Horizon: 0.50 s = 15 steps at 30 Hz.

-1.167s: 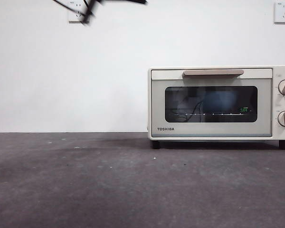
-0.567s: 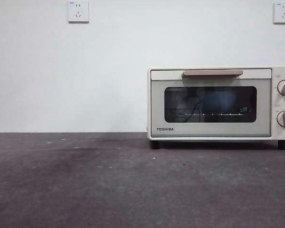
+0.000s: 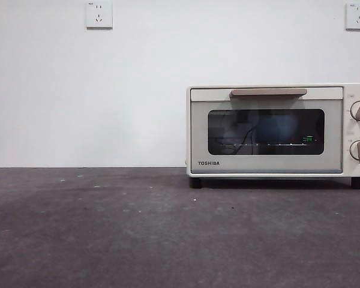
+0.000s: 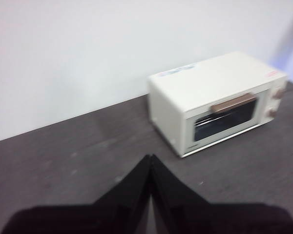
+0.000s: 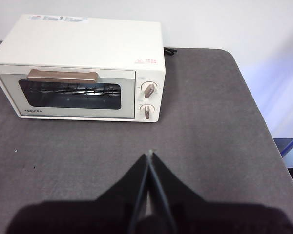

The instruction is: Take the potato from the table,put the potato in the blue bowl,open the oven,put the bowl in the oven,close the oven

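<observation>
The cream-white oven [image 3: 276, 131] stands at the back right of the table [image 3: 138, 234] with its dark glass door closed and its beige handle [image 3: 268, 92] up at the top. It also shows as the oven [image 4: 217, 100] in the left wrist view and the oven [image 5: 80, 68] in the right wrist view. My left gripper [image 4: 150, 158] hangs shut and empty well back from the oven. Shut and empty too, my right gripper [image 5: 149, 157] hovers above the table in front of the oven's knobs [image 5: 148, 100]. The potato and the blue bowl are out of view.
A white wall runs behind the table, with two sockets [image 3: 99, 14] high up. The table's right edge [image 5: 254, 112] lies past the oven, where the floor drops away. A dark cable [image 5: 170, 50] trails behind the oven.
A second ago a blurred dark arm tip crossed the top left of the front view. It has since left that view. The oven has stayed put.
</observation>
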Each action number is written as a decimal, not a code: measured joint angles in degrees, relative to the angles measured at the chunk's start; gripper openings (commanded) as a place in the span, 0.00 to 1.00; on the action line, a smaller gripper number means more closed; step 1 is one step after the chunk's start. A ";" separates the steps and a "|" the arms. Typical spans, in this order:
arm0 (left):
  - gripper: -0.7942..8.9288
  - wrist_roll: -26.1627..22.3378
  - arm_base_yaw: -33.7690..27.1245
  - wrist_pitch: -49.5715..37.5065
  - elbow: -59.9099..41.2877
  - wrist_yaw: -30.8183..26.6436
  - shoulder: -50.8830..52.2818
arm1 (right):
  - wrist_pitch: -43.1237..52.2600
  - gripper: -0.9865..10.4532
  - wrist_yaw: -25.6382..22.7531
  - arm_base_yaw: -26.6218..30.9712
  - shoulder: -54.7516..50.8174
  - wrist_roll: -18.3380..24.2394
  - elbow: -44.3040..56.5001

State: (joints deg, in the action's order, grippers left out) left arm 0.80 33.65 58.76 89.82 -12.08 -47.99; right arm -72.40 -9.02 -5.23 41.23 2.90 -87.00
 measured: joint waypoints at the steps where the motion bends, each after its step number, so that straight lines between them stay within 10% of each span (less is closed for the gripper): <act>1: 0.08 -0.22 0.00 0.98 0.00 -0.26 0.50 | -0.07 0.08 0.00 0.00 0.17 0.02 0.00; 15: 0.08 -0.44 -0.07 2.19 0.02 -0.22 -5.01 | -5.09 0.09 0.00 0.00 5.92 0.02 0.00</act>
State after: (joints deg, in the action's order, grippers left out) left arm 0.36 33.58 60.95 89.84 -12.29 -52.99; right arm -77.49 -9.02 -5.23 47.16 2.92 -87.00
